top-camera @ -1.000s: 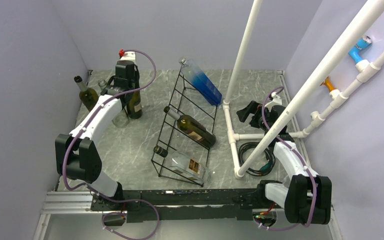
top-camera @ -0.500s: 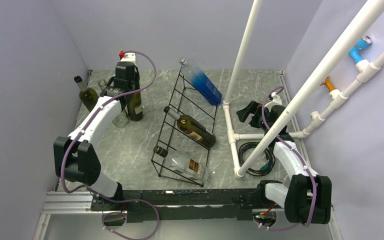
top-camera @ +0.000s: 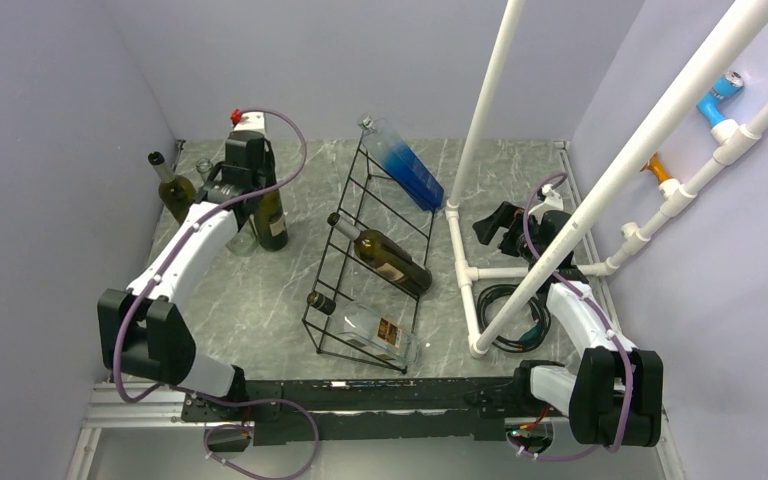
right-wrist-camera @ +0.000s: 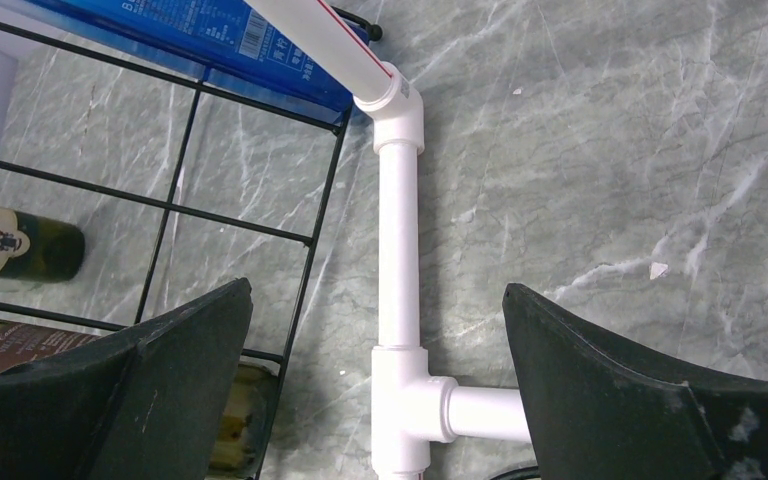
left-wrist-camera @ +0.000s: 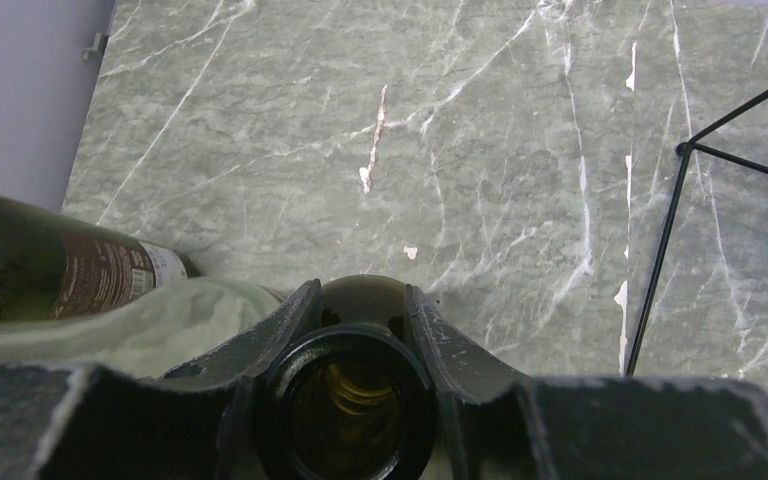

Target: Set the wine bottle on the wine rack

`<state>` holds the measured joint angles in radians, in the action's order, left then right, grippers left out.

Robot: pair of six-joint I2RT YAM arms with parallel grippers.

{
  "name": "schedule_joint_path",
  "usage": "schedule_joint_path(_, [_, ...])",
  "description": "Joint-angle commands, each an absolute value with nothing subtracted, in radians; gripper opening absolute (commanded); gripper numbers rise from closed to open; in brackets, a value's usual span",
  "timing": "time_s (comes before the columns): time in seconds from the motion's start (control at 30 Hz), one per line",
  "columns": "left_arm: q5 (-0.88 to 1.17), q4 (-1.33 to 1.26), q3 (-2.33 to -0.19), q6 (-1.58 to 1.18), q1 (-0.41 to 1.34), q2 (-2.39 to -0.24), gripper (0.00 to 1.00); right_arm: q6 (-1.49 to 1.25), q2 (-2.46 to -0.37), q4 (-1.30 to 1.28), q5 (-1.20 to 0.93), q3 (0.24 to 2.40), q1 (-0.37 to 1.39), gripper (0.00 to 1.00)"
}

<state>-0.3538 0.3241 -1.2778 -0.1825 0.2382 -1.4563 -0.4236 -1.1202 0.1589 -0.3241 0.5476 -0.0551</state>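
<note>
A dark green wine bottle [top-camera: 271, 216] stands on the table at the back left. My left gripper [top-camera: 255, 188] is shut on its neck from above. In the left wrist view both fingers [left-wrist-camera: 285, 325] clamp the neck just under the open bottle mouth [left-wrist-camera: 345, 410]. The black wire wine rack [top-camera: 345, 290] stands in the middle. It holds a blue bottle [top-camera: 407, 165], a dark bottle [top-camera: 390, 262] and a clear bottle [top-camera: 375, 330]. My right gripper [top-camera: 495, 222] is open and empty above a white pipe [right-wrist-camera: 397, 260], right of the rack.
Another dark bottle [top-camera: 173, 190] and a clear glass bottle [left-wrist-camera: 110, 325] stand close left of the held one. A white pipe frame [top-camera: 460, 260] rises right of the rack. A black cable coil [top-camera: 510, 305] lies beside it. Walls close in left, back and right.
The left arm's elbow has swung out to the left and its wrist has shifted slightly with the bottle still in its grip. The right arm has not moved.
</note>
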Motion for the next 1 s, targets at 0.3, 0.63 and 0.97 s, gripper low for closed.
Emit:
schedule_joint_path(0.3, [-0.353,0.185,-1.229,-0.248,0.245,-1.233,0.0,-0.435,-1.129,0.192,-0.341,0.546,-0.052,1.0])
schedule_joint_path(0.63, [-0.37,0.231,-1.271,-0.275,0.255,-1.094,0.0,-0.436,-1.133,0.192,-0.343,0.548,-0.052,1.0])
schedule_joint_path(0.97, [-0.374,0.29,-1.306,-0.361,0.255,-0.847,0.0,-0.44,-1.12,0.19,-0.354,0.548,-0.052,1.0])
